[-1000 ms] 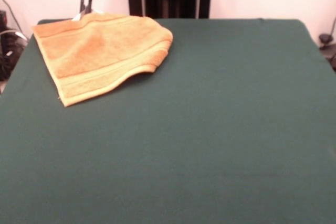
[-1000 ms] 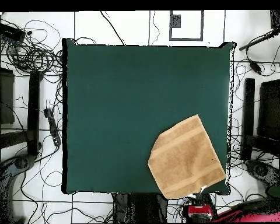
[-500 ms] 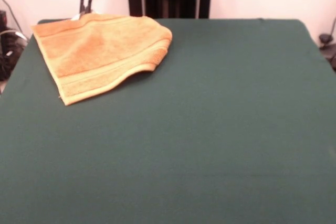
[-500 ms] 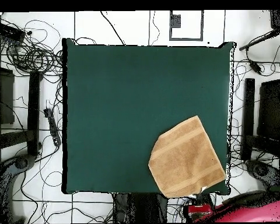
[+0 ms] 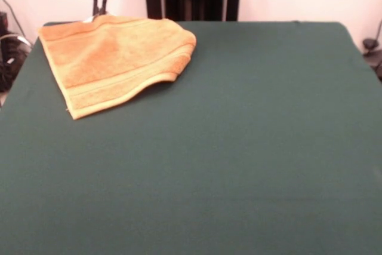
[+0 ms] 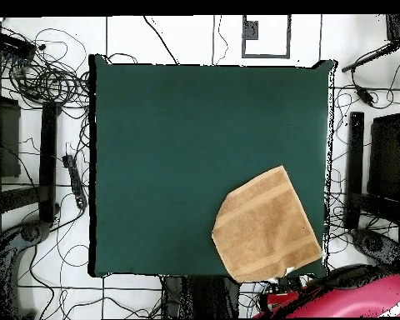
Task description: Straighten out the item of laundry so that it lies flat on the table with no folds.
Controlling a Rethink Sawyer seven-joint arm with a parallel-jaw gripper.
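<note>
Towel [image 5: 116, 58] sits at one corner of the table [image 5: 239, 147], close to the robot's side edge. In the overhead view the towel [image 6: 266, 225] is a skewed quadrilateral near the table [image 6: 178, 150] corner, with its lowest corner at or just over the table edge. Border bands are visible across it. The edge facing the open table curls up off the felt in the front view, shadow underneath, so it looks doubled or bunched there. Not flat yet.

Gripper [image 5: 98, 11] is right behind the middle of the towel's far edge, red housing above, thin fingers [image 5: 95, 9] reaching down to the cloth edge. They're closed, but can't tell whether they're pinching the towel edge; the contact point is hidden behind the cloth. Overhead shows the fingers at the towel's edge and the red arm [image 6: 337, 296] off the table edge.

Risks, as I judge them:
- If it has the cloth and pulls toward the robot, the towel slides off the edge. Almost no margin on that side.
- If the pinch catches two layers, lifting carries the fold along instead of opening it.
- Terry on felt grips. Dragging may bunch the cloth rather than spread it, adding wrinkles.
- A shallow edge pinch may slip out mid-lift, and the towel drops back crumpled.

Safer direction looks like toward the open table centre, plenty of free felt there.
</note>
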